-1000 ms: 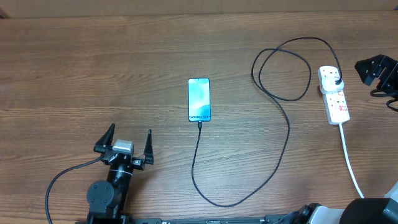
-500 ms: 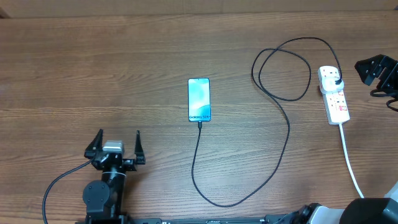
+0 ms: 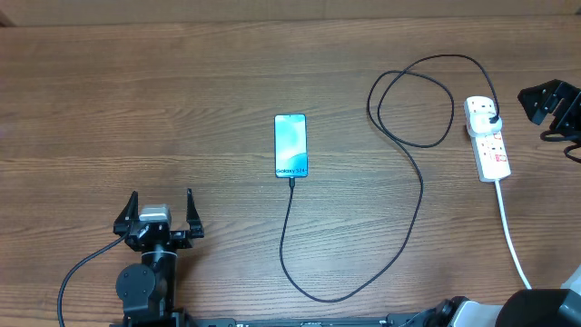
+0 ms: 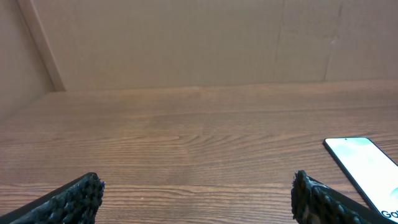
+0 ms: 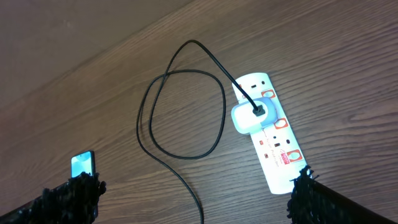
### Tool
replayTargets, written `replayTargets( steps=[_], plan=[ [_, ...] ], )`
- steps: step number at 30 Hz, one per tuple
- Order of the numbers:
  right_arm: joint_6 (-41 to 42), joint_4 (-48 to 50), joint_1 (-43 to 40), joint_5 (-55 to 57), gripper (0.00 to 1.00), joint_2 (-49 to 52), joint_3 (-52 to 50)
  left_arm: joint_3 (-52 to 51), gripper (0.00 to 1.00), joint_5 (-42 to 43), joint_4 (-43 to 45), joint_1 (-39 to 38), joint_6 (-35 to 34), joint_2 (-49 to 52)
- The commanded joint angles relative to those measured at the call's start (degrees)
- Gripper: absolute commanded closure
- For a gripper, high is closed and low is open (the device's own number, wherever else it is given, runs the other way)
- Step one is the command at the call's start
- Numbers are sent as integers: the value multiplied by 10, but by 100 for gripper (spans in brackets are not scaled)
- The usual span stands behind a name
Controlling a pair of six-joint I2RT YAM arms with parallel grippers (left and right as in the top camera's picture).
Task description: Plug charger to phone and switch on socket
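Note:
The phone [image 3: 290, 145] lies flat mid-table with its screen lit, and also shows as the phone [image 4: 364, 165] and the phone [image 5: 83, 165]. The charger [image 3: 420, 195], a thin black cable, meets the phone's bottom edge, curves toward the front, then loops up to the socket [image 3: 487, 138]. In the right wrist view the charger [image 5: 180, 112] ends in a plug [image 5: 254, 116] seated in the socket [image 5: 273, 146]. My left gripper [image 3: 162, 196] stands open near the front left, well away from the phone. My right gripper [image 5: 198, 186] is open above the socket.
A thick white cord [image 3: 514, 245] runs from the socket to the table's front edge. The left arm's own black cable [image 3: 77, 272] trails at the front left. A brown cardboard wall [image 4: 186, 43] stands along the table's far edge.
My left gripper has drawn back to the left and toward the front edge, farther from the phone. The right arm, phone, charger and socket have not moved.

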Motion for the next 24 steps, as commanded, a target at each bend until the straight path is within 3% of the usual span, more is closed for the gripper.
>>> replayTargets(
  steps=[1,24],
  plan=[
    [2,1,2,-3,0,0,0,-2,0,-6,-3,3,-8,-7],
    [2,1,2,-3,0,0,0,-2,0,-10,-3,-40,-38,-7]
  ],
)
